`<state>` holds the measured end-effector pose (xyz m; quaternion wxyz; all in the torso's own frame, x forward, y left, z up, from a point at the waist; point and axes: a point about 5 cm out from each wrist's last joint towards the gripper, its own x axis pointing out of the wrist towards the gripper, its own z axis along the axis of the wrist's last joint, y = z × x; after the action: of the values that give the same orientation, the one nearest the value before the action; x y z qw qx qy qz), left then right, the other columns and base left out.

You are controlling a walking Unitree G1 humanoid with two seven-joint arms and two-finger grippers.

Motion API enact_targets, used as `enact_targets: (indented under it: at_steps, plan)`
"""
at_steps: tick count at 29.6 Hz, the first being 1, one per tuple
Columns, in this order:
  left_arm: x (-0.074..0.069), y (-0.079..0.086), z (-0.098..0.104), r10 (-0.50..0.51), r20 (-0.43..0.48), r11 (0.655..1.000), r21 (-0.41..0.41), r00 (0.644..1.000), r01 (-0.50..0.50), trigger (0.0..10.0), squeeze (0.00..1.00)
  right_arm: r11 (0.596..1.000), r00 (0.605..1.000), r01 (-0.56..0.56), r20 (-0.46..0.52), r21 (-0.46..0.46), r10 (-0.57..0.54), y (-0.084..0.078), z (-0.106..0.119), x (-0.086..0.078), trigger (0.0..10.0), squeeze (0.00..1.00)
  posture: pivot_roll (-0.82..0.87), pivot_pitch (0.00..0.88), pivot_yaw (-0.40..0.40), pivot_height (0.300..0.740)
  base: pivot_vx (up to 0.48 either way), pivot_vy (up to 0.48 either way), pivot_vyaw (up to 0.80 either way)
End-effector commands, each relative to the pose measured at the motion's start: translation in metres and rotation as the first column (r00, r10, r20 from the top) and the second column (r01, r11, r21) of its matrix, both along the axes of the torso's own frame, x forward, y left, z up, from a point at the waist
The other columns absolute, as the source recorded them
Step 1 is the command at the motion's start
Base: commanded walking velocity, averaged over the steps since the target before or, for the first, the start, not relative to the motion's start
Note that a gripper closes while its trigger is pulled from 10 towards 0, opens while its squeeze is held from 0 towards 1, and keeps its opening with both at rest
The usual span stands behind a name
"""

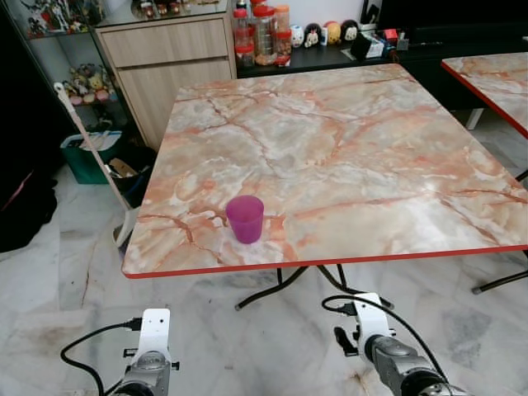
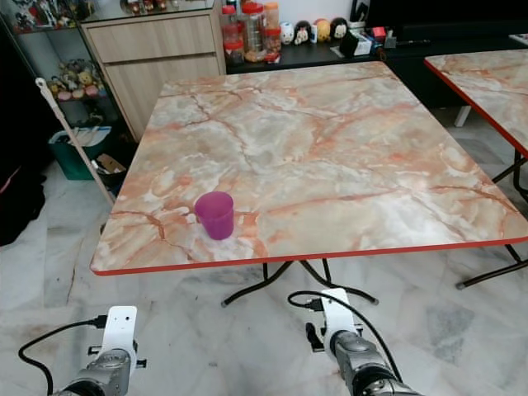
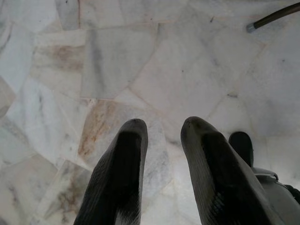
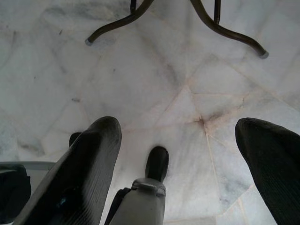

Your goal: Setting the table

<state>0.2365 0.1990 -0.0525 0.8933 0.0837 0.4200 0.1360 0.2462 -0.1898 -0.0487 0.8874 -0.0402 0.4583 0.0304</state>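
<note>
The cup (image 1: 245, 219) is purple-pink, and it sits on a table (image 1: 346, 140) with a top of peach and cream marble swirls, a red edge and black legs. The floor (image 3: 140, 61) is white and grey marble with some brown stains, and the cabinet (image 1: 169, 62) is light brown wood. The left gripper (image 3: 161, 136) and the right gripper (image 4: 178, 136) have black fingers, the arms are silver with white parts and black wires, and the bin (image 1: 87, 157) is green.

floor (image 1: 49, 272): pale marble | wooden cabinet (image 1: 169, 62) | dark sideboard (image 1: 429, 45) along far wall
</note>
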Motion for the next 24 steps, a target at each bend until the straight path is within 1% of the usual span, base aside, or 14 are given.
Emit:
enact_targets:
  at_steps: [1, 5, 9, 10, 11, 12, 13, 14, 16, 18, 19, 21, 22, 24]
  plan:
    - [-0.003, 0.003, -0.001, 0.007, -0.011, 1.0, 0.015, 1.0, -0.007, 10.0, 0.0, 1.0, 1.0, -0.014, -0.007, 0.002, 0.014, 0.002, 0.0, 0.0, 10.0, 0.0, -0.03, 0.054, 0.069, 0.74, 0.0, 0.0, 0.0]
    - [-0.003, 0.003, -0.001, 0.011, -0.009, 1.0, 0.024, 1.0, -0.01, 10.0, 0.0, 1.0, 1.0, -0.014, -0.007, 0.003, 0.014, 0.002, 0.0, 0.0, 10.0, 0.0, -0.03, 0.054, 0.069, 0.74, 0.0, 0.0, 0.0]
    - [-0.002, 0.003, 0.0, 0.028, 0.029, 0.999, 0.021, 0.999, -0.029, 10.0, 0.0, 1.0, 1.0, -0.014, -0.006, 0.005, 0.015, 0.002, 0.0, 0.0, 10.0, 0.0, -0.03, 0.053, 0.068, 0.74, 0.0, 0.0, 0.0]
    - [0.004, 0.012, 0.006, 0.031, 0.056, 0.999, 0.038, 0.998, -0.033, 10.0, 0.0, 1.0, 1.0, -0.015, -0.006, 0.005, 0.015, 0.002, 0.0, 0.0, 10.0, 0.0, -0.03, 0.052, 0.067, 0.74, 0.0, 0.0, 0.0]
    - [0.019, 0.04, 0.029, 0.011, 0.238, 0.999, 0.033, 0.971, -0.019, 10.0, 0.0, 1.0, 1.0, -0.017, -0.006, 0.006, 0.017, 0.002, 0.0, 0.0, 10.0, 0.0, -0.02, 0.052, 0.066, 0.74, 0.0, 0.0, 0.0]
    - [0.025, 0.048, 0.04, -0.013, 0.323, 0.999, 0.036, 0.946, 0.002, 10.0, 0.0, 1.0, 1.0, -0.018, -0.006, 0.006, 0.018, 0.002, 0.0, 0.0, 10.0, 0.0, -0.02, 0.052, 0.066, 0.74, 0.0, 0.0, 0.0]
    - [0.026, 0.046, 0.042, -0.026, 0.341, 0.999, 0.05, 0.94, 0.009, 10.0, 0.0, 1.0, 1.0, -0.019, -0.005, 0.006, 0.019, 0.002, 0.0, 0.0, 10.0, 0.0, -0.02, 0.052, 0.066, 0.74, 0.0, 0.0, 0.0]
    - [0.027, 0.045, 0.043, -0.035, 0.353, 0.998, 0.069, 0.935, 0.012, 10.0, 0.0, 1.0, 1.0, -0.019, -0.005, 0.006, 0.019, 0.002, 0.0, 0.0, 10.0, 0.0, -0.02, 0.052, 0.066, 0.74, 0.0, 0.0, 0.0]
    - [0.027, 0.045, 0.044, -0.041, 0.36, 0.997, 0.081, 0.932, 0.012, 10.0, 0.0, 1.0, 1.0, -0.019, -0.004, 0.006, 0.02, 0.002, 0.0, 0.0, 10.0, 0.0, -0.02, 0.052, 0.066, 0.74, 0.0, 0.0, 0.0]
    - [0.029, 0.042, 0.049, -0.038, 0.378, 0.998, 0.067, 0.925, 0.014, 10.0, 0.0, 1.0, 1.0, -0.021, -0.002, 0.007, 0.021, 0.002, 0.0, 0.001, 10.0, 0.0, -0.02, 0.052, 0.065, 0.74, 0.0, 0.0, 0.0]
    - [0.033, 0.042, 0.052, -0.055, 0.37, 0.996, 0.087, 0.927, 0.024, 10.0, 0.0, 1.0, 1.0, -0.021, -0.002, 0.008, 0.021, 0.002, 0.0, 0.001, 10.0, 0.0, -0.03, 0.051, 0.067, 0.74, 0.0, 0.0, 0.0]
    - [0.033, 0.042, 0.053, -0.06, 0.366, 0.995, 0.096, 0.929, 0.027, 10.0, 0.0, 1.0, 1.0, -0.021, -0.002, 0.009, 0.021, 0.002, 0.0, 0.001, 10.0, 0.0, -0.03, 0.051, 0.067, 0.74, 0.0, 0.0, 0.0]
    - [0.032, 0.045, 0.052, -0.054, 0.328, 0.991, 0.13, 0.943, 0.011, 10.0, 0.0, 1.0, 1.0, -0.02, -0.001, 0.01, 0.02, 0.002, 0.0, 0.0, 10.0, 0.0, -0.03, 0.051, 0.069, 0.74, 0.0, 0.0, 0.0]
    - [0.028, 0.053, 0.052, -0.017, 0.297, 0.983, 0.177, 0.955, -0.038, 10.0, 0.0, 1.0, 1.0, -0.02, -0.001, 0.01, 0.02, 0.002, 0.0, 0.0, 10.0, 0.0, -0.03, 0.052, 0.068, 0.74, 0.0, 0.0, 0.0]
